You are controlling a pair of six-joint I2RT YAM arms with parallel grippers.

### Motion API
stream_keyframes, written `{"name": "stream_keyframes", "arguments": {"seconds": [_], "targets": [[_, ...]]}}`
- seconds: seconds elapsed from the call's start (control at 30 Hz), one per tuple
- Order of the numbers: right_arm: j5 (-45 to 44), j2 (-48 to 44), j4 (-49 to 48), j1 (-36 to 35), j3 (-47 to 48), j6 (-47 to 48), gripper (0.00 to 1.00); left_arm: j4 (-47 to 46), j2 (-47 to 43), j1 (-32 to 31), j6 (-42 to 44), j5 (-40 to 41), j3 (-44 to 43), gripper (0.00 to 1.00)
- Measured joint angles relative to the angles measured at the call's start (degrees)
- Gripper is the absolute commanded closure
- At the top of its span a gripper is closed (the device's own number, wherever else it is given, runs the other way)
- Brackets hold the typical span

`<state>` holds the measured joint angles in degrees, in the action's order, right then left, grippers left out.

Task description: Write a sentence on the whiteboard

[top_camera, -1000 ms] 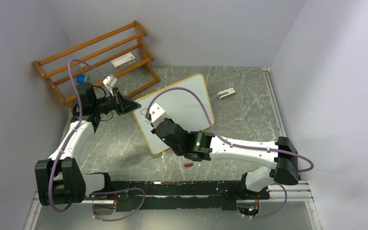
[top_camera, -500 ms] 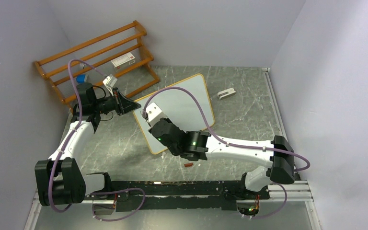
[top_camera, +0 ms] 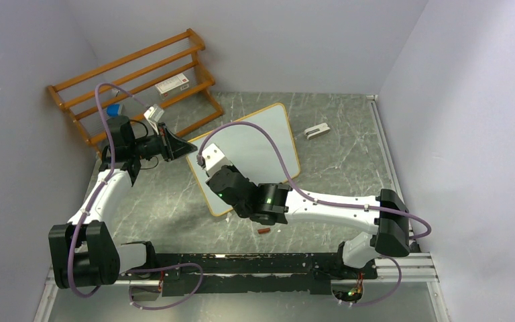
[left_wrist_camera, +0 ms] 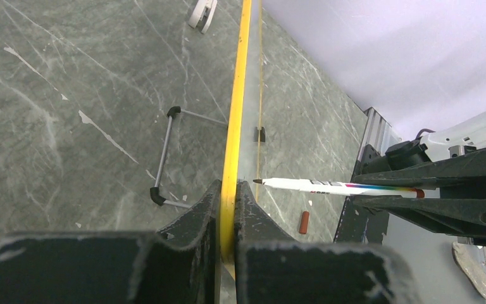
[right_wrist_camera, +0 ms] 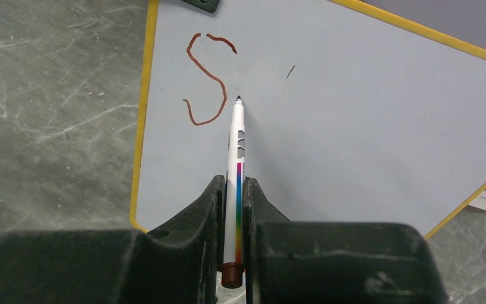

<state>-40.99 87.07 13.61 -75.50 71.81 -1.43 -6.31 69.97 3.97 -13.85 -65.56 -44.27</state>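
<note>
1. The whiteboard (top_camera: pixel 261 144) sits mid-table at a slant, one corner toward the back wall. Its yellow-wood frame is seen edge-on from the left wrist.
2. The left claw (top_camera: pixel 189 149) is clamped on the board's left frame edge, with one finger on each side of the yellow strip.
3. The right claw (right_wrist_camera: pixel 231 187) is closed tight on a white marker (right_wrist_camera: pixel 236 158) with a rainbow stripe, its brown butt end toward the wrist.
4. Of the sentence (right_wrist_camera: pixel 205 79), only a red-brown capital S shows, near the board's left edge.
5. The marker's tip sits just right of the S's lower curve (I cannot tell whether it touches the surface).
6. A small brown cap (top_camera: pixel 263 231) lies on the grey stone table (top_camera: pixel 349 168) near the right arm.
7. A white clip (top_camera: pixel 316 131) lies just past the board's right corner.
8. An orange wooden rack (top_camera: pixel 134 74) stands at the back left with a small box (top_camera: pixel 173 84) on it.
</note>
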Motion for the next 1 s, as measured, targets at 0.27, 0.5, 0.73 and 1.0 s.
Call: {"name": "stream_keyframes", "arguments": {"seconds": [0.27,0.5,0.73,1.0], "targets": [[-0.5,0.1,0.0,0.0,0.2,0.0,1.00,0.0,0.0,0.0,0.0,0.0,0.0,0.95],[-0.5,0.6,-0.2,0.0,0.6,0.0,1.00,0.0,0.0,0.0,0.0,0.0,0.0,0.95],[-0.6,1.2,-0.2,0.0,0.8,0.0,1.00,0.0,0.0,0.0,0.0,0.0,0.0,0.95],[-0.9,1.8,0.1,-0.1,1.3,-0.1,1.00,0.0,0.0,0.0,0.0,0.2,0.0,0.95]]}}
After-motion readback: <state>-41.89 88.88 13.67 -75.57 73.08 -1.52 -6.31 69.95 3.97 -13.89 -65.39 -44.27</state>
